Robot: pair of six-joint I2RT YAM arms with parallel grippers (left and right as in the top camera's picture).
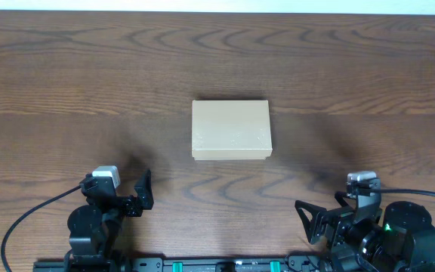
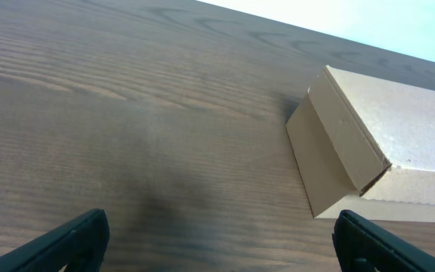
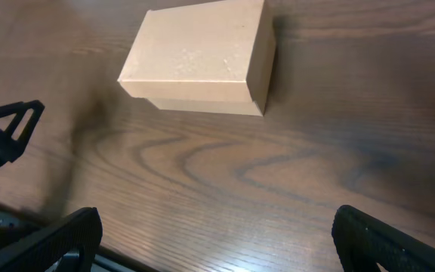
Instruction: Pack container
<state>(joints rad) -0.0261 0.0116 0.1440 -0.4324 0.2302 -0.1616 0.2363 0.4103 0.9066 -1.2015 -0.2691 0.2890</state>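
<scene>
I count one container [image 1: 230, 130] on my feed, a single tan cardboard box. There is one wooden table [image 1: 66, 75]. There are two grippers, the left gripper [image 2: 221, 253] and the right gripper [image 3: 217, 253], with two fingers apiece, so four fingers in all. I also see two black cables [image 1: 21, 219], one at each side.

container [image 2: 319, 162] cut by left wrist view's right edge; inside hidden, lid [image 2: 414, 128] seemingly shut
</scene>
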